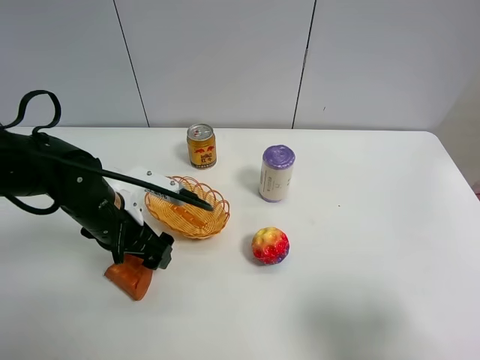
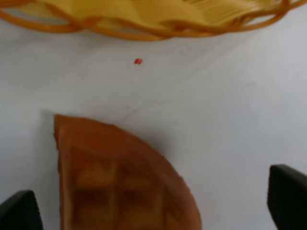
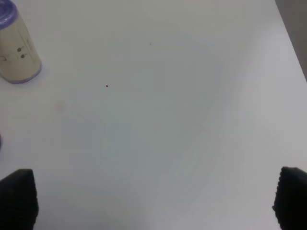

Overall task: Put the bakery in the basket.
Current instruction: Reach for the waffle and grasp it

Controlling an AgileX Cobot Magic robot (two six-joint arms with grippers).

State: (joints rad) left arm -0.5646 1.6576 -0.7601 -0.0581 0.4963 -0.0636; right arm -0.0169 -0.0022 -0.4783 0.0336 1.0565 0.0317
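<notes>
the bakery [image 2: 120,177] looks to me like a light, stiff toy wedge, likely a bit slick on its smooth sides. i'd pinch it across the flanks near the thick middle, not at the pointed tip. the left gripper [image 2: 152,208] hangs right over it, jaws spread wide and gripping nothing, with the wedge on the table between the fingers, nearer one of them. the basket [image 2: 158,34] sits just beyond the fingertips. the right gripper [image 3: 153,201] is spread wide too, holding nothing.
</notes>
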